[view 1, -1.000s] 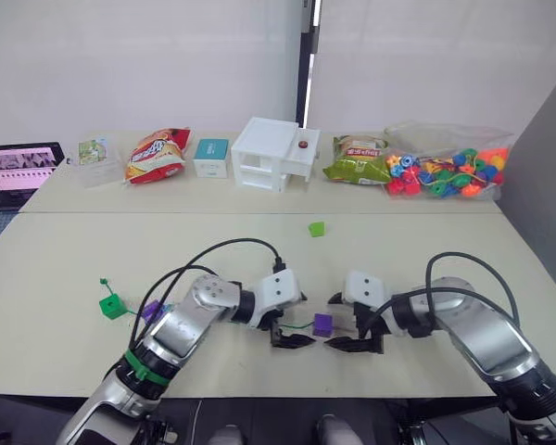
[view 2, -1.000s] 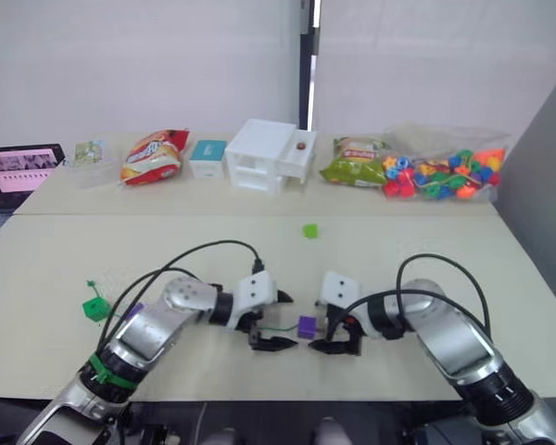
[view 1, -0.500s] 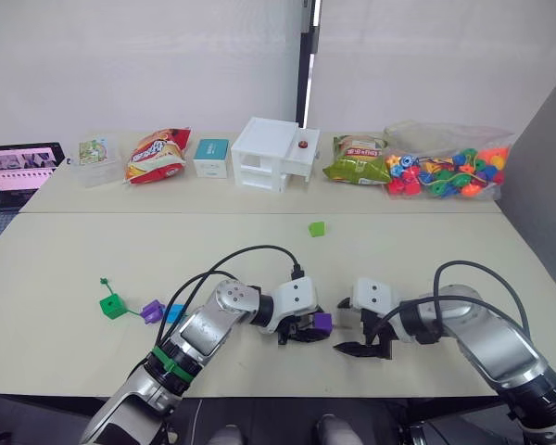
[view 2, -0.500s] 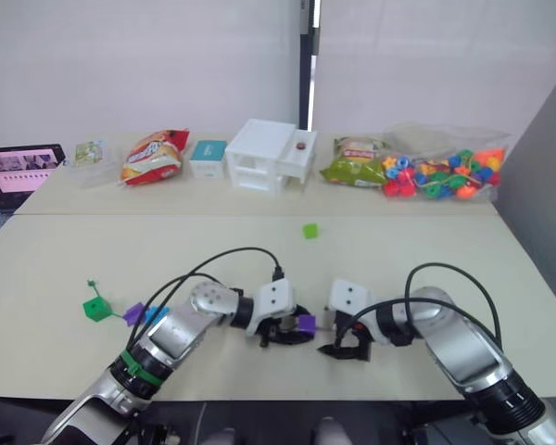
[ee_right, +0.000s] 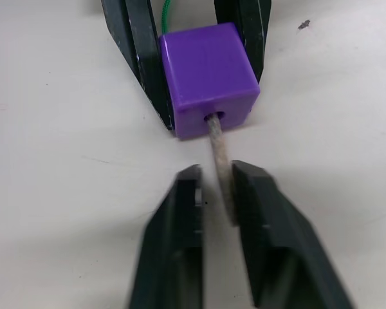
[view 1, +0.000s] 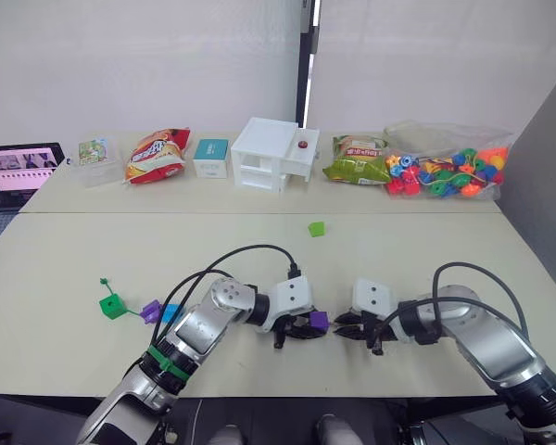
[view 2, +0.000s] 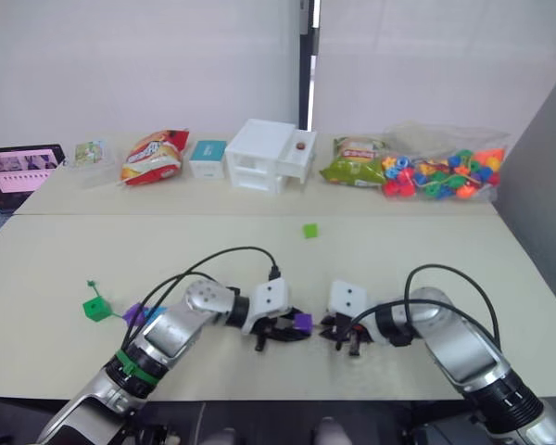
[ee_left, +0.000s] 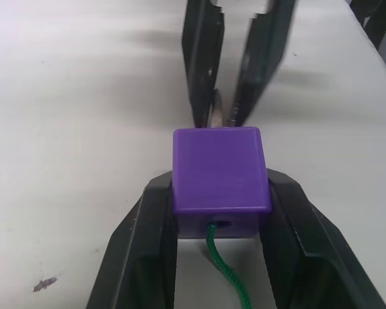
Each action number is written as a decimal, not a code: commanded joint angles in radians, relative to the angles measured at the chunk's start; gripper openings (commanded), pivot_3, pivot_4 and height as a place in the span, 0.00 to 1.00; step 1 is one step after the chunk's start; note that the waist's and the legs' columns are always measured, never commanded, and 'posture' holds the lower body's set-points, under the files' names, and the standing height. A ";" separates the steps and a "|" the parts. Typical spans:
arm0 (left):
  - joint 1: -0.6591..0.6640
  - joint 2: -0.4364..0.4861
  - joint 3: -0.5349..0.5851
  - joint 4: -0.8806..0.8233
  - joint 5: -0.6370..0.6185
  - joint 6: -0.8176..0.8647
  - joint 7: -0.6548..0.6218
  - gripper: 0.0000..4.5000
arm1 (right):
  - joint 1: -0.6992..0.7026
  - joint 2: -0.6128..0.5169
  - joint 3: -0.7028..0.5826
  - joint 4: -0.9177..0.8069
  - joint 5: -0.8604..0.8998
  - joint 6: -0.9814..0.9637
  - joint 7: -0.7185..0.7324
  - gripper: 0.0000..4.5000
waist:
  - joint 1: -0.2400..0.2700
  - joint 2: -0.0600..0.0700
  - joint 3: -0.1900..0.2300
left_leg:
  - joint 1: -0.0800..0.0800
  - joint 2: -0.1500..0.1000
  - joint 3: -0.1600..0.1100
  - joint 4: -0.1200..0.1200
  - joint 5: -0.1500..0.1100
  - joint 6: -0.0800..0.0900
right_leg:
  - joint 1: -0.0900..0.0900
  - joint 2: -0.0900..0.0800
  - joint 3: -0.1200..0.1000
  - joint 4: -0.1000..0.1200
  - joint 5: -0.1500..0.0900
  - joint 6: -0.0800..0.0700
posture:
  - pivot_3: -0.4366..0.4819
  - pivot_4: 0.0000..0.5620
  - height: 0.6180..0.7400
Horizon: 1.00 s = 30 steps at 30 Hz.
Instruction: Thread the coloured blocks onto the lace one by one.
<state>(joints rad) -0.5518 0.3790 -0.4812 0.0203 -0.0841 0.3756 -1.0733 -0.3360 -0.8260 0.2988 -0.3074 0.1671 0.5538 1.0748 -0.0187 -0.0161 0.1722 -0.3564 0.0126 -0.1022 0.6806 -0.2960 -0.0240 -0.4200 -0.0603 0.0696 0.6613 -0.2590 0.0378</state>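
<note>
A purple block [ee_left: 220,168] sits between the fingers of my left gripper [view 1: 306,329], which is shut on it at the near middle of the table. The green lace [ee_left: 225,273] enters the block's hole, and its pale stiff tip [ee_right: 220,161] pokes out the other side. My right gripper [ee_right: 213,187] is closing around that tip, just right of the block. A dark green block [view 1: 112,306], another purple block [view 1: 151,311] and a blue block [view 1: 171,313] lie in a row to the left. Farther back lies a light green block [view 1: 316,228].
A laptop stands at the far left beside the table, and along the far table edge stand snack bags [view 1: 156,155], a small teal box [view 1: 211,157], a white drawer box [view 1: 273,153] and a clear bag of mixed beads [view 1: 445,171]. Black cables [view 1: 232,255] arch over both arms.
My left gripper closed on the purple block. The right gripper moved slightly right and is closing on the tip sticking out of the block.
</note>
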 commanded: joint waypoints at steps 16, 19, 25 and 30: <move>0.211 0.440 0.263 -0.060 -0.086 -0.116 -0.186 0.27 | -0.025 -0.005 0.003 -0.066 0.003 0.016 0.014 0.00 | -0.026 0.000 0.000 | 0.001 0.001 0.000 -0.001 0.000 0.000 | -0.001 0.001 0.000 0.001 0.000 0.000 | 0.48 0.27 1.00; 0.241 0.537 0.299 0.024 -0.060 -0.214 -0.216 0.27 | -0.018 -0.010 0.004 -0.081 0.005 0.022 0.019 0.00 | -0.028 0.000 0.000 | 0.002 0.002 0.000 -0.002 0.000 0.000 | -0.001 0.001 0.000 0.001 0.000 0.000 | 0.48 0.27 1.00; 0.247 0.678 0.348 0.260 -0.011 -0.421 -0.245 0.27 | -0.018 -0.014 0.009 -0.091 0.006 0.029 0.026 0.00 | -0.037 0.001 0.000 | 0.003 0.003 0.001 -0.003 0.000 0.000 | -0.001 0.002 0.000 0.001 0.000 0.000 | 0.48 0.27 1.00; 0.251 0.673 0.365 0.273 -0.044 -0.466 -0.256 0.27 | -0.026 -0.010 0.016 -0.086 0.003 0.031 0.030 0.00 | -0.045 0.001 0.000 | 0.004 0.003 0.001 -0.004 0.000 0.000 | -0.001 0.002 0.000 0.002 -0.001 -0.001 | 0.48 0.27 1.00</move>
<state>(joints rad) -0.3189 1.0522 -0.1177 0.2758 -0.1512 -0.1068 -1.3249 -0.3478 -0.8313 0.3220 -0.3660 0.1695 0.5798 1.1022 -0.0632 -0.0148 0.1723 -0.3528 0.0155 -0.1011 0.6770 -0.2962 -0.0238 -0.4212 -0.0585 0.0691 0.6637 -0.2596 0.0369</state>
